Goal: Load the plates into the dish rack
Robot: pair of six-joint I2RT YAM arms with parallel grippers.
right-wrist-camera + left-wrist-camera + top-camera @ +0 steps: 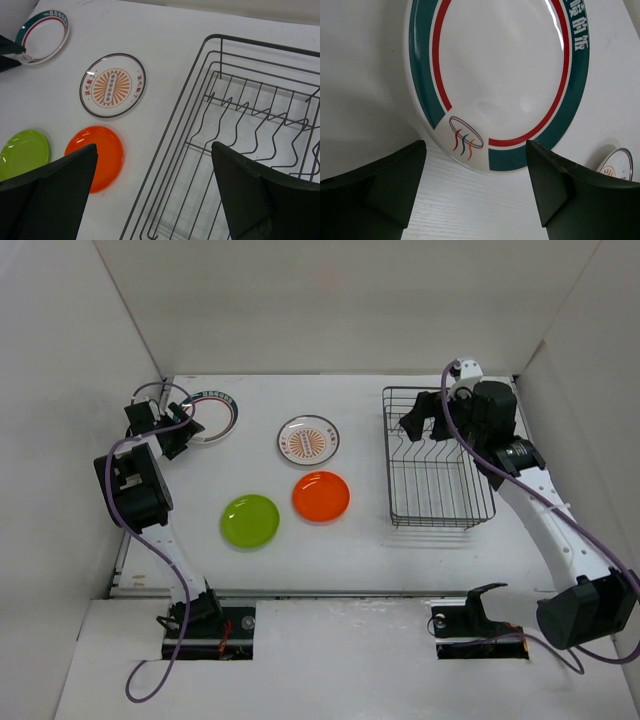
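Fingers of the left gripper stand spread, grasping nothing, flanking the near rim of the green-rimmed plate, whose far edge is cut off. Those of the right gripper are likewise released, above the left wall of the dish rack. Left of the rack, near to far: lime plate, orange plate, sunburst plate, then the green-rimmed plate, partly hidden by the left arm.

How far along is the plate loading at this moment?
Done: nothing yet; the dish rack is empty. In hand: the left gripper, jaws open, is lined up on the near rim of the green-rimmed plate without gripping it. The right gripper hovers open over the rack. Left: all four plates, including the sunburst plate, orange plate and lime plate, lie flat on the table.
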